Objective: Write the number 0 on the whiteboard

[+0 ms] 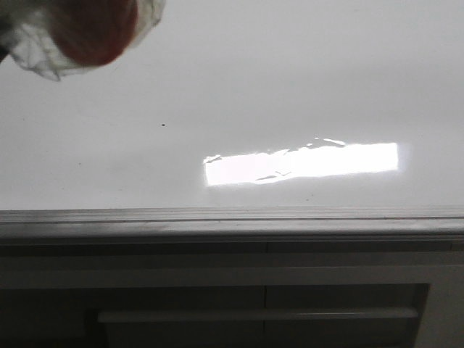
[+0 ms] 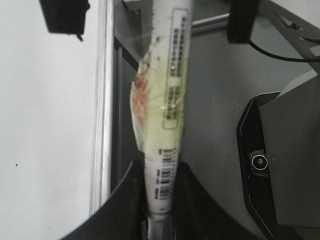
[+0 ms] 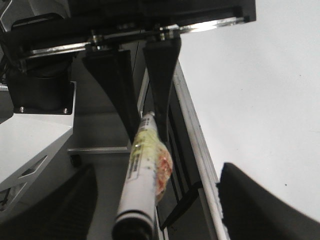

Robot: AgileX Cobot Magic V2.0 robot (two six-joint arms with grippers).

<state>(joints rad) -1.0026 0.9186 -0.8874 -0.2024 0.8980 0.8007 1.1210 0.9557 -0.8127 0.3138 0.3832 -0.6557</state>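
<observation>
1. One whiteboard (image 1: 290, 87) fills the far part of the front view. It is glossy white, with a bright rectangular glare patch (image 1: 301, 163) right of centre.
2. One grey metal edge strip (image 1: 232, 217) runs along the board's near side. Below it is the dark cabinet front (image 1: 217, 290).
3. One tiny black speck (image 1: 162, 125) sits on the board left of centre. No drawn loop for the number 0 shows in any view; the visible board surface is plain white.
4. One marker (image 2: 167, 100) is in play. It is white with printed barcode labels, and its middle is wrapped in yellowish clear tape with red smears.
5. Two grippers are in view.
   - The left gripper (image 2: 160, 192) is pinched tight on one end of the marker, with a finger pressed on either side of the barrel.
   - The right gripper (image 3: 157, 170) is spread wide. Its dark fingers (image 3: 265, 205) stand on either side of the marker's other end, with clear gaps between them and the barrel.
6. Both wrist views show the marker and both grippers just off the board, on the near side of the grey strip. The marker lies roughly parallel to the strip and does not touch the white surface.
7. One blurred reddish shape in crinkled clear wrap (image 1: 87, 29) fills the far left corner of the front view. It is too blurred to identify.
</observation>
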